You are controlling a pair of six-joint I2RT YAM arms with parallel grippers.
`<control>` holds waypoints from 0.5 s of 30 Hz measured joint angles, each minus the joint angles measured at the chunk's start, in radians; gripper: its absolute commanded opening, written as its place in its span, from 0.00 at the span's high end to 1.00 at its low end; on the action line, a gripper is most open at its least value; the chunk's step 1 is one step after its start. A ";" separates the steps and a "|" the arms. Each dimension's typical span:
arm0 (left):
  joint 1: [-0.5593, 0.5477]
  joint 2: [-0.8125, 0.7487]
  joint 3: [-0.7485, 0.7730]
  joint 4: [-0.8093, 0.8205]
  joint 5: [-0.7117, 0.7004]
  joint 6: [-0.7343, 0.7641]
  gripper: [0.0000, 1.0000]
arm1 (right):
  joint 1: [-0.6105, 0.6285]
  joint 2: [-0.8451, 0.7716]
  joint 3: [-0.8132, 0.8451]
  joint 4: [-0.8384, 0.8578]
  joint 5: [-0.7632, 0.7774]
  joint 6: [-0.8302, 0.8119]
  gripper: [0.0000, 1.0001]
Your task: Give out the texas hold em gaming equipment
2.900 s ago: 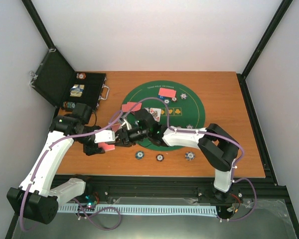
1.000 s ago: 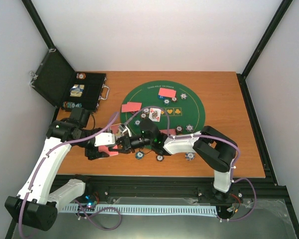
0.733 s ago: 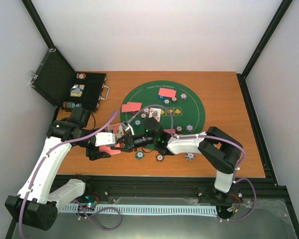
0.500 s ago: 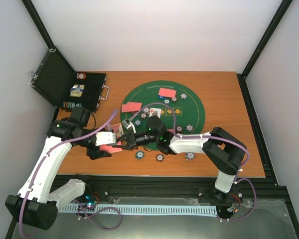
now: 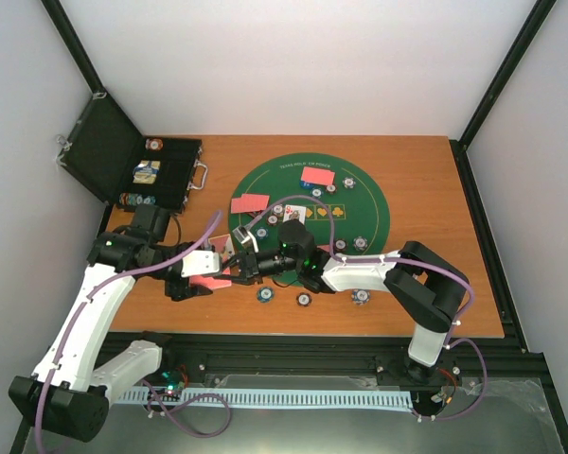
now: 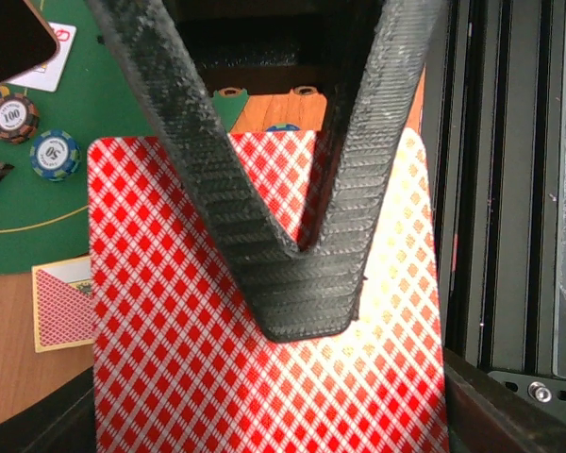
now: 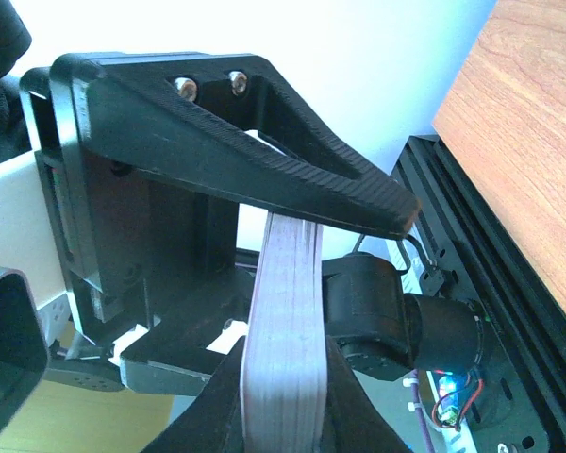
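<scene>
Nose to nose: the left hand (image 6: 307, 316) and the right hand (image 5: 239, 268) meet above the brown wooden tabletop (image 5: 435, 284).
The left hand is closing around a red diamond-backed deck of playing cards (image 6: 170, 368), dark ribbed fingers (image 6: 198, 170) across its back, held up just off the near-left rim of the round green felt mat (image 5: 364, 203). The right hand's fingers are held apart by the deck they pinch. Another red-backed card (image 6: 61, 302) lies flat at the mat's edge.
</scene>
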 measured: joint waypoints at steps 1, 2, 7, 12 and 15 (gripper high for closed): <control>0.000 0.002 -0.006 0.000 -0.003 0.001 0.32 | 0.000 0.000 0.000 0.000 0.000 0.001 0.97; 0.000 0.003 -0.011 0.002 -0.005 0.001 0.35 | 0.000 0.000 0.000 -0.002 0.000 0.003 0.97; 0.002 0.012 -0.019 0.008 -0.011 0.000 0.52 | 0.000 0.008 0.001 0.004 0.003 0.004 0.97; 0.004 0.014 -0.019 0.007 -0.016 0.000 0.61 | 0.000 0.013 0.006 0.001 0.003 0.001 0.92; 0.003 0.014 -0.019 0.007 -0.023 0.002 0.62 | 0.000 0.014 0.016 -0.027 0.003 -0.013 0.69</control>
